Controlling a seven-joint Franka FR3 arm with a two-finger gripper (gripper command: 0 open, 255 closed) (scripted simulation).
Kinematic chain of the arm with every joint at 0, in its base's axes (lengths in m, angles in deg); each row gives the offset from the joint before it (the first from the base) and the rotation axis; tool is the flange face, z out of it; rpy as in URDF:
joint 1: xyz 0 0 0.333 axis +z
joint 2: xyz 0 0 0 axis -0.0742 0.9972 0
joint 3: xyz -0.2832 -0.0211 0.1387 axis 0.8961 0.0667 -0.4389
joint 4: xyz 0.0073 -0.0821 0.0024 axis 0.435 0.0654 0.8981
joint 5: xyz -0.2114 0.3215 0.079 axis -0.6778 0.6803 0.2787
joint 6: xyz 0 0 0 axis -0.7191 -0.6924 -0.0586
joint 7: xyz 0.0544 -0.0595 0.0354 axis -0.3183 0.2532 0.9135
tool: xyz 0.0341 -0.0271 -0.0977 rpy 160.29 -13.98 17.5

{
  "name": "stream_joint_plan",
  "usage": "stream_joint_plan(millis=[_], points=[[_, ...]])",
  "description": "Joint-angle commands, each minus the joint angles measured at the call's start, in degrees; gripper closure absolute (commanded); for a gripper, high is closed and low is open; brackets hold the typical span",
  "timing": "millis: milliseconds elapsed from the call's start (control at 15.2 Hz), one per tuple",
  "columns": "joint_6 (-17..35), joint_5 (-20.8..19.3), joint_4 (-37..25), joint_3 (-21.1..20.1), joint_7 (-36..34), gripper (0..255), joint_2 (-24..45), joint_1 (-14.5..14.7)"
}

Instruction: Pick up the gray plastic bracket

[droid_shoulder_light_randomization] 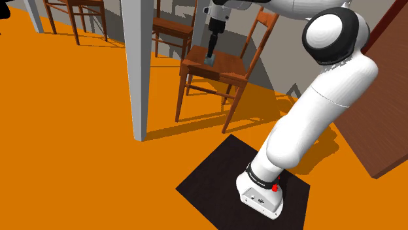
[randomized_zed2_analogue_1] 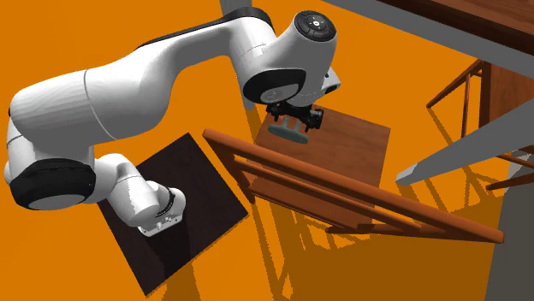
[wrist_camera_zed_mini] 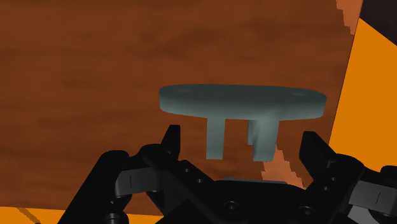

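The gray bracket (wrist_camera_zed_mini: pixel 238 102) is a flat oval plate with three short prongs pointing back at my hand. It lies on the brown wooden chair seat (wrist_camera_zed_mini: pixel 95 70), near the seat's edge. My black gripper (wrist_camera_zed_mini: pixel 242 143) is open just above it, one finger on each side of the prongs, and neither touches them. In the second exterior view the gripper (randomized_zed2_analogue_1: pixel 295 115) hangs straight over the bracket (randomized_zed2_analogue_1: pixel 289 131). The shoulder view has the gripper (droid_shoulder_light_randomization: pixel 212 51) pointing down at the small gray bracket (droid_shoulder_light_randomization: pixel 209 60) on the chair seat (droid_shoulder_light_randomization: pixel 225 64).
The chair's backrest (randomized_zed2_analogue_1: pixel 342 192) rises close beside the gripper in the second exterior view. A grey pillar (droid_shoulder_light_randomization: pixel 138 65) stands at the shoulder view's left of the chair, with more wooden chairs (droid_shoulder_light_randomization: pixel 171 29) behind. A dark mat (droid_shoulder_light_randomization: pixel 216 183) lies under the stand on the orange floor (droid_shoulder_light_randomization: pixel 72 144).
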Motion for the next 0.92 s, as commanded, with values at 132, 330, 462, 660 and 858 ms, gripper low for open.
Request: stream_joint_plan(millis=[132,330,462,660,858], points=[[1.3,-0.1,1.5,-0.1,-0.3,255,-0.2,0.1],[1.2,-0.1,1.4,-0.2,-0.3,255,-0.2,0.1],[1.2,-0.1,1.4,-0.2,-0.3,255,-0.2,0.1],[1.2,-0.1,1.4,-0.2,-0.3,255,-0.2,0.1],[-0.4,0.0,-0.4,-0.1,-0.1,255,0.0,0.1]])
